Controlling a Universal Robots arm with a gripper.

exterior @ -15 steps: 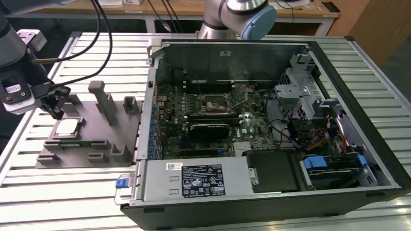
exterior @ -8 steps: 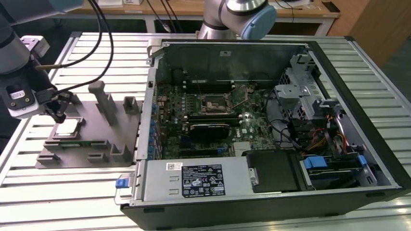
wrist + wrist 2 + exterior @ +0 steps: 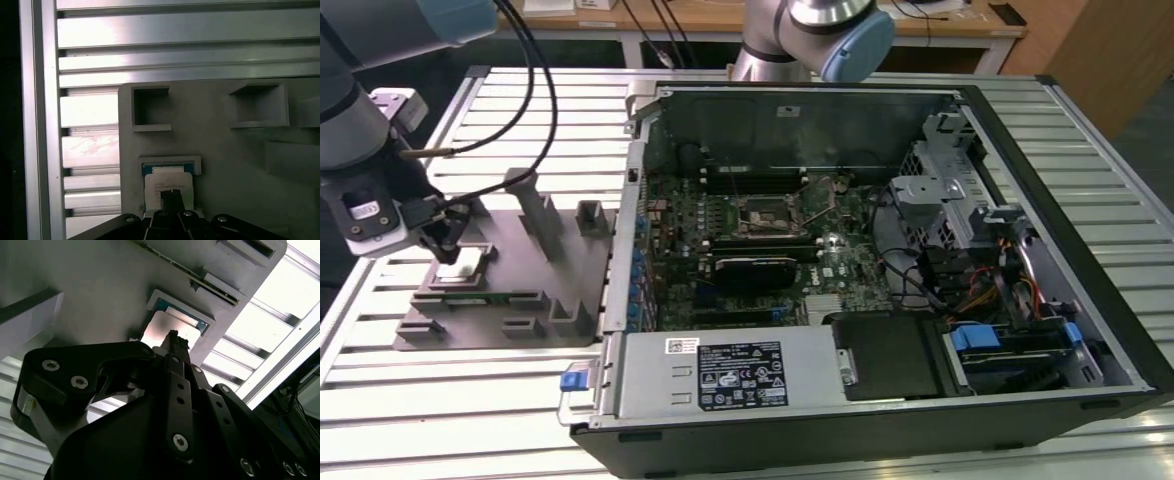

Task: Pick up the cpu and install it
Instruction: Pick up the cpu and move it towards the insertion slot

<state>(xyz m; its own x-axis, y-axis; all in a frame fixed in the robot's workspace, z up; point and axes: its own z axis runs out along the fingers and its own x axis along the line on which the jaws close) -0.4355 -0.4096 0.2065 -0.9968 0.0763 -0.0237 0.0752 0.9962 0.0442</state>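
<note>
Since the black pincer (image 3: 172, 192) hangs with tips together, gripping nothing, just over the silver square cpu (image 3: 167, 180) in the grey moulded fixture block (image 3: 225, 160), pushing down risks scratching it.

This looks like a robotics lab or a test workshop. A robot arm (image 3: 354, 120) hangs over a surface (image 3: 520, 110) of slotted aluminium profiles. An opened computer case (image 3: 854, 120) and a grey fixture block (image 3: 507, 290) stand on it, with wooden desks (image 3: 707, 18) and cables behind.
</note>
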